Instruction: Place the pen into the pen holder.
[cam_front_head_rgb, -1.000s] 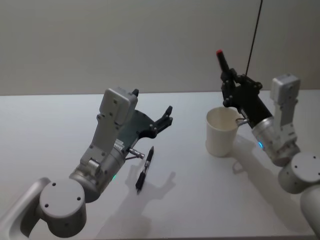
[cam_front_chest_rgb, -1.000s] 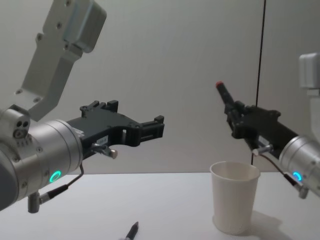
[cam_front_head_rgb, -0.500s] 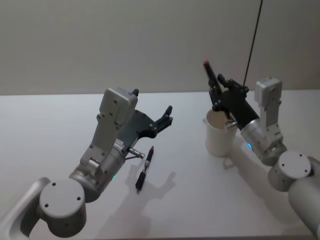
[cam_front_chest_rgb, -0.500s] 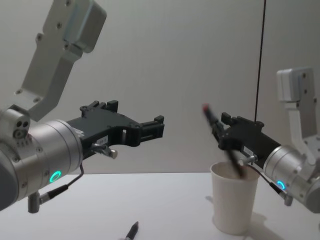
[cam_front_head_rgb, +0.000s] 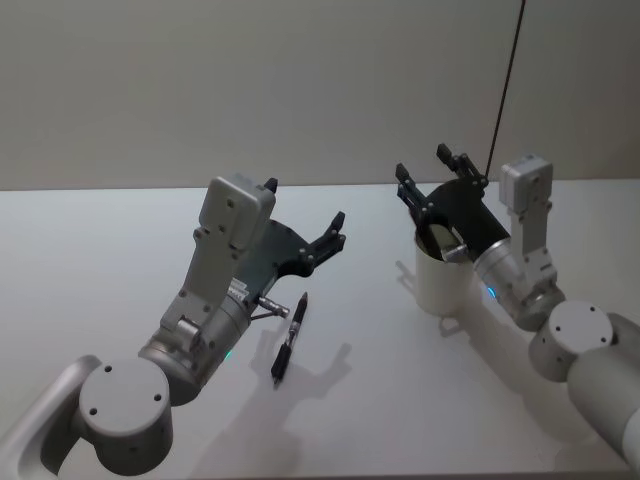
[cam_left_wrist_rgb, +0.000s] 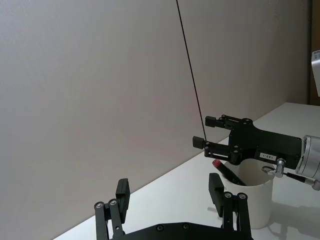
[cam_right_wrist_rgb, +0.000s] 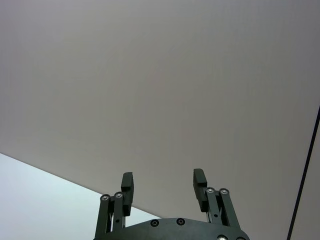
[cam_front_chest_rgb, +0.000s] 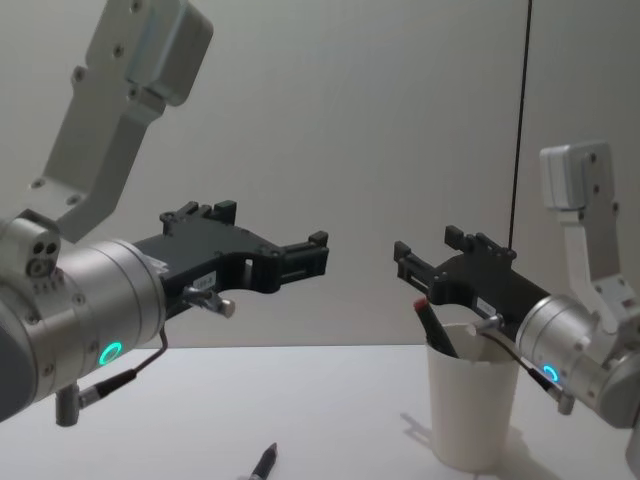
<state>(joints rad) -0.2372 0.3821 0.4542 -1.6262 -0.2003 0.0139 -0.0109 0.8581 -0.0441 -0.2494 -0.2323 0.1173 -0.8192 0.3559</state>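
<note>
Since half a second ago the right gripper (cam_front_chest_rgb: 428, 250) has let go of the red-ended pen (cam_front_chest_rgb: 432, 325), which has dropped from its slanted hold over the rim into the pen holder (cam_front_chest_rgb: 472, 420). That pen is now leaning inside the white cup, its red end poking just above the rim on the side toward the robot's left, its lower part hidden by the cup wall. The right gripper is hanging just above the cup's mouth with its jaws spread wide and nothing between them; the right wrist view is showing both fingers well apart against the bare wall. The pen holder is standing upright on the white table (cam_front_head_rgb: 100, 260), on the robot's right side. The left gripper (cam_left_wrist_rgb: 169, 187) is hovering raised over the left-middle of the table, pointing toward the cup, its jaws likewise standing wide and gripping nothing. Below and just in front of it a black pen (cam_front_head_rgb: 290, 337) is lying flat on the table, well apart from the cup. A thin dark cable (cam_front_head_rgb: 505, 80) is running down the wall behind the right arm.
</note>
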